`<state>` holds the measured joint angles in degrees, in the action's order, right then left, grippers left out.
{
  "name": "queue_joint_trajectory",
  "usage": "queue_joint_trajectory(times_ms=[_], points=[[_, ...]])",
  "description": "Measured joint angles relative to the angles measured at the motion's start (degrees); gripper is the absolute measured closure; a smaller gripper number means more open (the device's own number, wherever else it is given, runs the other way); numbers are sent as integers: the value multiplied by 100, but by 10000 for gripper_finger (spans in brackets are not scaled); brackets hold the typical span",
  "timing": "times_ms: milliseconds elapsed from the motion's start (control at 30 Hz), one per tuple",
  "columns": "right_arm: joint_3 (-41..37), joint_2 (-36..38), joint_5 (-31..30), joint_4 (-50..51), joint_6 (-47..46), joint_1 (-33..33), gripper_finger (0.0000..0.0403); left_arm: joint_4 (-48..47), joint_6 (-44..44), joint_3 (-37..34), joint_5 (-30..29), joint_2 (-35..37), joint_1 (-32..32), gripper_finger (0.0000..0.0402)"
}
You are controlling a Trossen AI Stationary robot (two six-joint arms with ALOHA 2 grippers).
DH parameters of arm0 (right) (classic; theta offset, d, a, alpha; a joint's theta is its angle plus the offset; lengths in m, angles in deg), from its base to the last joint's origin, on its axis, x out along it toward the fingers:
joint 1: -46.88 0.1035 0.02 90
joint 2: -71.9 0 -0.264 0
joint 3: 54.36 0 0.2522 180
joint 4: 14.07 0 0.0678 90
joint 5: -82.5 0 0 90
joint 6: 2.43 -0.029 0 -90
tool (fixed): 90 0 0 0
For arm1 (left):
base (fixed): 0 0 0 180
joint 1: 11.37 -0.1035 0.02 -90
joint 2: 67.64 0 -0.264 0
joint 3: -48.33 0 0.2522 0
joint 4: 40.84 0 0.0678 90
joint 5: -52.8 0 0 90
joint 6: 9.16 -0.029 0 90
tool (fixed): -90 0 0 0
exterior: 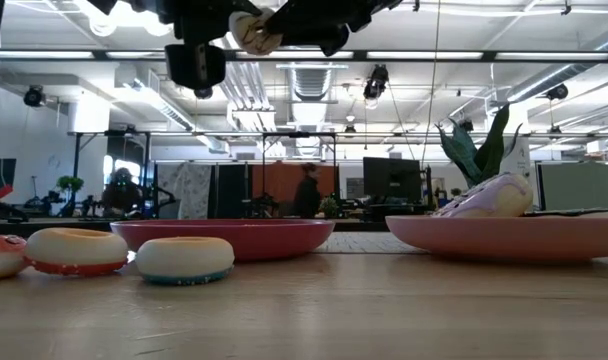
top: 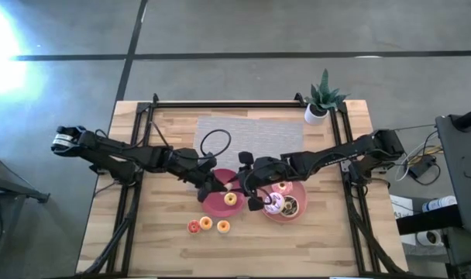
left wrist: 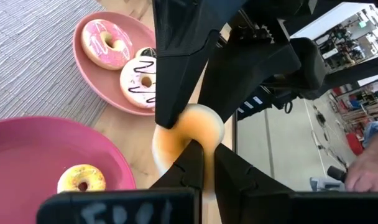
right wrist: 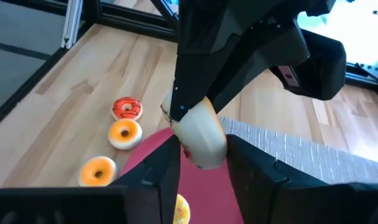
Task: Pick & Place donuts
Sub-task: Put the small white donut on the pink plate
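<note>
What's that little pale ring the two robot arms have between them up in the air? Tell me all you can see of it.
It is a small donut: a soft-looking toy ring, cream on its outside with orange icing on one face. It hangs in the air above the far side of the left pink plate, touching nothing below. The left hand is shut on it from one side, and the right hand meets it from the other with its fingers spread around it. It looks tilted on edge, its hole mostly hidden.

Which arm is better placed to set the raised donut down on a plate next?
Left, probably. The left tool pinches the pale donut by its rim, roughly over the edge of a pink plate. The right tool is at the donut too, but its hold is unclear.
</note>
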<state>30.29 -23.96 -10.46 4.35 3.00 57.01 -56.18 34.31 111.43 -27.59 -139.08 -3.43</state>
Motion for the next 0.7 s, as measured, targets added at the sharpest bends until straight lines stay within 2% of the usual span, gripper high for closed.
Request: queue_joint_trajectory(times_ms=[233, 433, 533, 700], points=[[0, 11, -2, 30, -55, 0, 282, 51, -15, 0, 17, 0, -69, 401], [2, 13, -33, 115, -124, -7, 321, 53, 110, 0, -208, 0, -101, 399], [2, 15, -44, 139, -146, -11, 348, 52, 251, 0, -368, 0, -105, 377], [2, 20, 5, 388, -462, -23, 381, -40, 235, 0, -681, 18, -117, 311]])
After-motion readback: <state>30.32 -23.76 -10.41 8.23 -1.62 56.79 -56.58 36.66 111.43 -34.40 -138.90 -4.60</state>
